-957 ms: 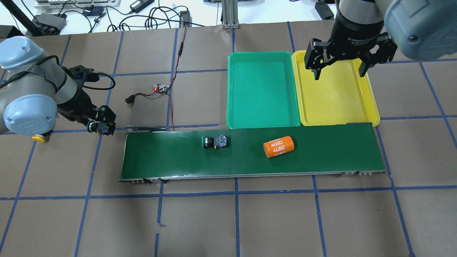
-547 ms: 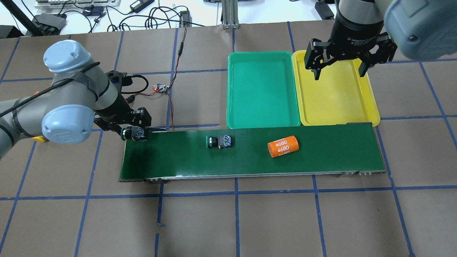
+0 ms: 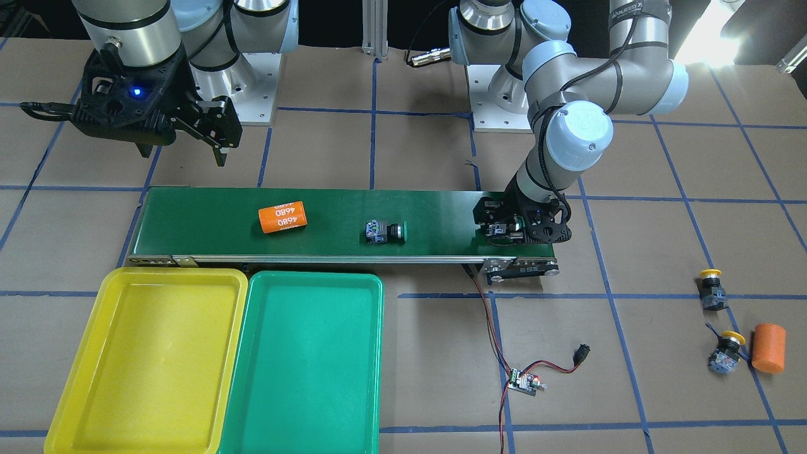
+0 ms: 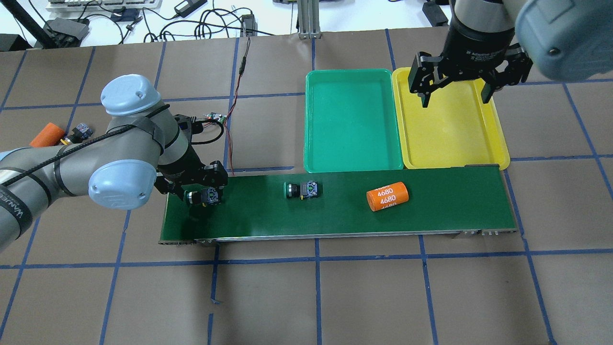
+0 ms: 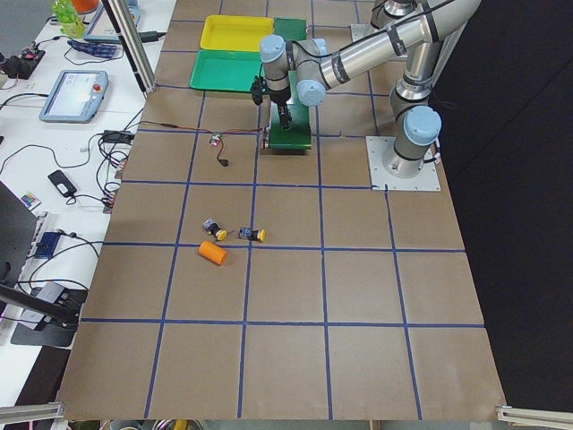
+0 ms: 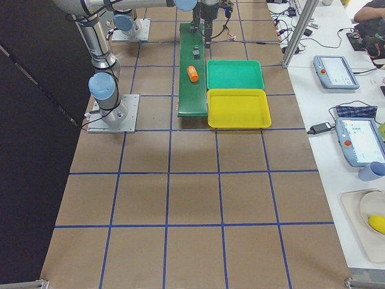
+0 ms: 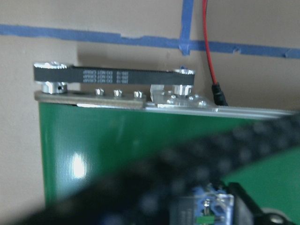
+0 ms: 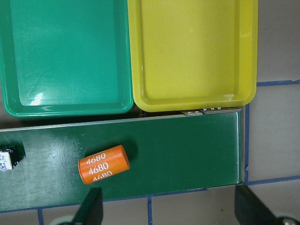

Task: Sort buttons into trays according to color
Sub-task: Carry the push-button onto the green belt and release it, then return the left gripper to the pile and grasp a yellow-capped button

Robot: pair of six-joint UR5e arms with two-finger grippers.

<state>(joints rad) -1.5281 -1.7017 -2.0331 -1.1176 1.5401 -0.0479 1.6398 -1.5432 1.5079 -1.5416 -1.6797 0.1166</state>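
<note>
Left gripper (image 4: 205, 195) opening around green-capped button (image 4: 195, 197), low over conveyor belt (image 4: 455, 211) at end far from trays; I can't tell if button touches belt. Right gripper (image 4: 455, 100) jaws wide apart, hovering over yellow tray (image 4: 450, 139); green tray (image 4: 352, 124) alongside. Second green button (image 4: 301, 189) lies mid-belt, "4680" cylinder (image 4: 387, 196) nearer trays. Yellow-capped buttons (image 3: 711, 289) (image 3: 726, 352) on table off belt, by plain orange cylinder (image 3: 769, 348).

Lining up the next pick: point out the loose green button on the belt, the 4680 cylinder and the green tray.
Loose green button (image 4: 300, 189), overhead view, middle of its black body.
4680 cylinder (image 4: 387, 196), overhead view, its printed side.
Green tray (image 4: 352, 120), overhead view, bare floor.
</note>
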